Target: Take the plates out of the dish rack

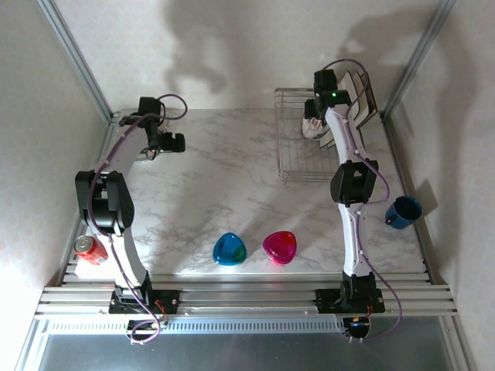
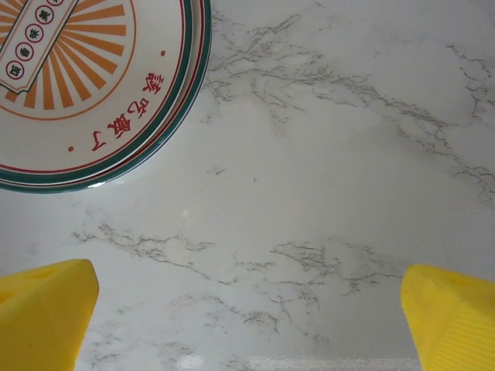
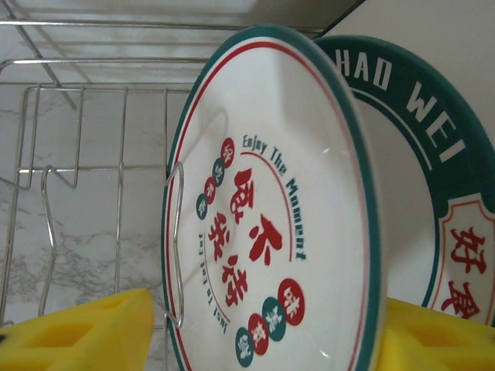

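The dish rack (image 1: 298,147), a silver wire basket, stands at the back right of the marble table. Plates (image 1: 360,97) stand on edge at its right end. In the right wrist view the nearest plate (image 3: 263,193) is white with a green rim and red characters, held upright by a rack wire (image 3: 176,247). A second green-rimmed plate (image 3: 433,193) stands behind it. My right gripper (image 3: 267,325) straddles the nearest plate, one yellow finger on each side, a thin gap showing on the left. My left gripper (image 2: 247,325) hangs open over bare marble, beside a flat plate (image 2: 85,85) with orange rays.
A blue dish (image 1: 230,249) and a pink dish (image 1: 279,246) lie near the front middle. A blue mug (image 1: 403,211) stands right of the right arm. A red can (image 1: 90,249) lies at the front left. Metal frame posts rise at the back corners.
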Motion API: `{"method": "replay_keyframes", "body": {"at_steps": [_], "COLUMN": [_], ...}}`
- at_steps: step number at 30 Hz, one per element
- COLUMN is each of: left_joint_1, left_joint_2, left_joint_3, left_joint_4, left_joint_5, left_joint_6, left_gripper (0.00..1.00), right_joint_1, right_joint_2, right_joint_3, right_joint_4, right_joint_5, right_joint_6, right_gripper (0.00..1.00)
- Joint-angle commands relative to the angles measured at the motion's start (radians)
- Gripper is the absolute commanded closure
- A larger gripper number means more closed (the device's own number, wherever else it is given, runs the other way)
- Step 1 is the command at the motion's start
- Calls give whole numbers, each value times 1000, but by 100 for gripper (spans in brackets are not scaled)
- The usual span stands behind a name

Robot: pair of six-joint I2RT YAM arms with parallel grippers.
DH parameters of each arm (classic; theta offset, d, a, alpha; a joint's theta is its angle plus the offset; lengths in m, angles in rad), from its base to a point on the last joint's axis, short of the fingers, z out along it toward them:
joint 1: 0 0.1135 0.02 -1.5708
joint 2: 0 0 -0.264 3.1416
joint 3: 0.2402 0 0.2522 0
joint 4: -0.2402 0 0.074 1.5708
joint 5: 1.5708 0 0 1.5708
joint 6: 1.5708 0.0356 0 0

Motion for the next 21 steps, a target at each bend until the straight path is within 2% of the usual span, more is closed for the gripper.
{"method": "replay_keyframes", "body": {"at_steps": [1, 7, 9, 13, 21], "left_joint_1": [-9, -10, -12, -12, -13], "left_joint_2": [1, -4, -4, -5, -11], "left_joint_3": [28, 28, 26, 21, 14], "left_joint_4": [-35, -35, -34, -31, -25], "left_joint_5": [-26, -26, -26, -26, -25], "left_joint_6": [19, 19, 19, 19, 19], "left_gripper": [1, 0, 0, 0, 0], "right_joint_1": [2, 1, 1, 1, 7], "right_joint_2": [20, 20, 19, 16, 8], "right_joint_3": [33, 30, 29, 24, 25], "right_joint_4": [28, 24, 24, 25, 21], "right_joint_5": [9, 9, 11, 8, 1], "right_joint_6": [24, 31, 35, 39, 54], "right_gripper": [41, 56, 65, 77, 92]}}
